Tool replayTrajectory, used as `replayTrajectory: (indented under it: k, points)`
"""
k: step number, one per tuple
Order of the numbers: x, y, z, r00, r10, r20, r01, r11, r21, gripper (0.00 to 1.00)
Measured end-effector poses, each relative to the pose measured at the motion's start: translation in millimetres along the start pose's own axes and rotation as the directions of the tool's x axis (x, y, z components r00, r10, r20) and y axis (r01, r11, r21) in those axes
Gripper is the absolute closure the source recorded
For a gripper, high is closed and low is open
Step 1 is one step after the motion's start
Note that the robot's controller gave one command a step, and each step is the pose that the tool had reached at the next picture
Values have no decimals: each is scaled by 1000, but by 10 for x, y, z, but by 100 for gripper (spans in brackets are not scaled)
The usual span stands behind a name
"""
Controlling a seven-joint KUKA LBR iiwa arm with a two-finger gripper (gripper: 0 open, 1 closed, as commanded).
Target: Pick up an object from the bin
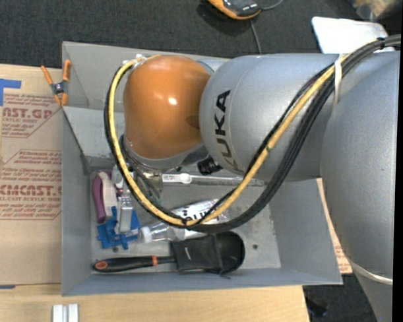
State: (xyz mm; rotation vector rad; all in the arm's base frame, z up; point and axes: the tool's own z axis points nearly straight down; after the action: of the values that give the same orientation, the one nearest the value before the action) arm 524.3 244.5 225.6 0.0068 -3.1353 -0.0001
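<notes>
Nearest the lens: grey arm body point(276, 113), entering from the right and covering much of the bin point(76, 252). At the wrist, rounded orange cover point(165, 113), with a yellow-and-black cable point(145, 200) looped around and beneath it.

Below the cover, toward the bin's left side: gripper point(124, 212), metal parts partly seen, low over a blue plastic piece point(112, 235) lying on the bin floor near the left front corner. Open or closed: cannot tell. Contact with the blue plastic piece: cannot tell.

Just left of the gripper: purple and pink item point(102, 194), lying along the left wall. Just right of the blue plastic piece: small clear bottle point(154, 233). Along the front wall: black-handled tool point(128, 263), flat, red at its left end. At its right end, touching or just beside: black scoop-shaped thing point(208, 252). Partly under the cable: white tube with black print point(198, 211). Farther back, under the arm: thin white stick point(187, 180), lying crosswise.
</notes>
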Motion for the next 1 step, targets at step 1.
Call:
replayTrajectory:
  k: [1]
  points:
    - [-21, -18, -48, 1000, 4, 8, -4, 1000, -2, 100]
